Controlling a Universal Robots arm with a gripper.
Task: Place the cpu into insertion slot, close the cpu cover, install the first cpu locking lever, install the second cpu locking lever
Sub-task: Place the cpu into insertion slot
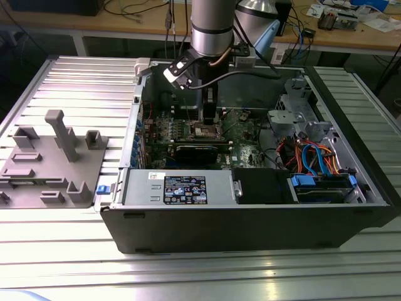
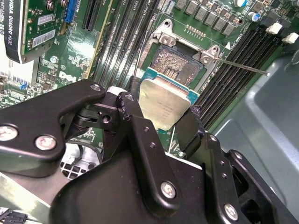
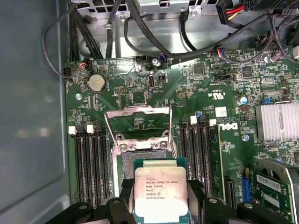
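Note:
My gripper (image 2: 161,114) (image 3: 161,196) is shut on the cpu (image 2: 163,100) (image 3: 161,189), its black fingers pressing two opposite edges of the chip. The silver-topped cpu hangs tilted just above the insertion slot (image 2: 175,65) (image 3: 140,156), covering part of it, and the slot's dark pin field shows beyond the chip. The cpu cover (image 3: 138,110) stands swung open past the slot's far side. A thin lever rod (image 2: 243,67) sticks out from the socket's corner. In the exterior view the gripper (image 1: 208,116) reaches down into the open computer case over the slot (image 1: 207,130).
Long memory slots (image 3: 91,163) (image 2: 117,37) flank the socket on both sides. A black graphics card (image 1: 197,152) (image 2: 18,28) lies close by. The power supply (image 1: 178,188), a drive cage with cables (image 1: 313,157) and the case walls hem the board in. A grey fixture (image 1: 56,157) sits on the exterior view's left.

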